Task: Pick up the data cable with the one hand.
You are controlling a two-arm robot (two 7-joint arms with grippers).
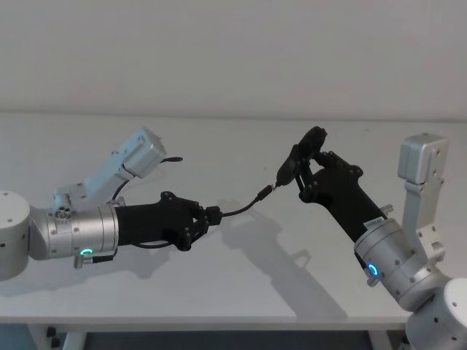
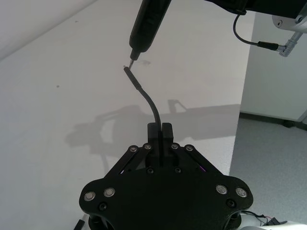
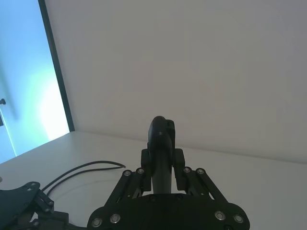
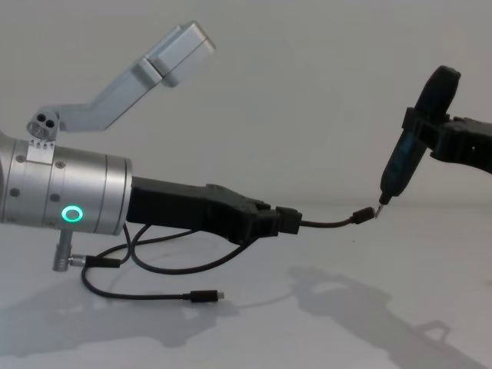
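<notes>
- Left pincer (image 4: 288, 221) is clenched on the data cable (image 4: 327, 224), holding it up off the white table (image 4: 369, 307).
- The cable's free plug meets the pointed tip of a dark tool (image 4: 407, 154).
- Right pincer (image 1: 306, 164) grips that tool upright.

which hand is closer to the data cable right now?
Left. The left hand is shut on the data cable, lifted off the table. The right hand holds a pen-like tool whose tip meets the cable's free plug.
</notes>
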